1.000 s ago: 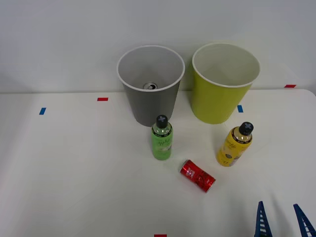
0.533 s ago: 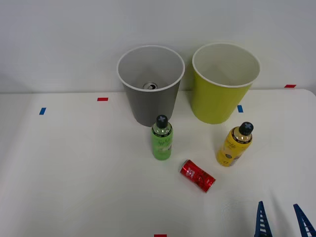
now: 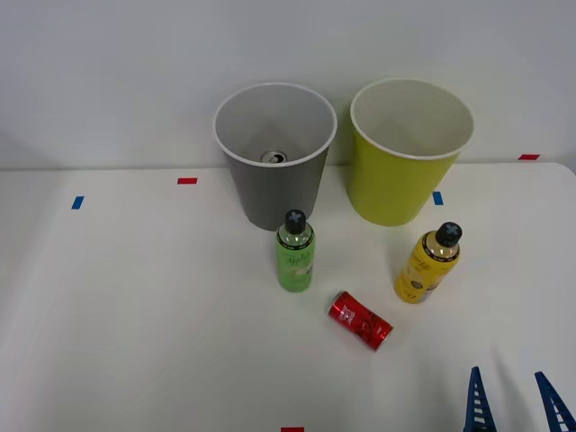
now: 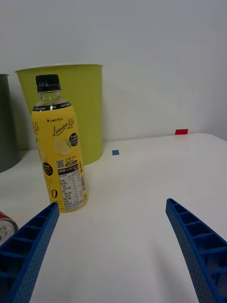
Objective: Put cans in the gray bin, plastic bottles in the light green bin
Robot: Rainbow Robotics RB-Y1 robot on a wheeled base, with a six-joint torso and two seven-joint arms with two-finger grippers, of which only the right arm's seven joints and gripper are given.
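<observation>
A can (image 3: 274, 157) lay in the gray bin (image 3: 274, 184), the green bin (image 3: 400, 184) beside it held nothing visible, and the gripper (image 3: 513, 400) hung spread apart.

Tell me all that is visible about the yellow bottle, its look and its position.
The yellow bottle is clear plastic with a black cap, a yellow lemon-tea label and a nutrition panel. It stands upright on the white table, capped, in front of the light green bin without touching it. Nothing grips it; the open right gripper is nearer the robot.

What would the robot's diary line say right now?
right gripper: open, empty | red can: lying on table | green bottle, yellow bottle: standing | gray bin: one can inside
</observation>
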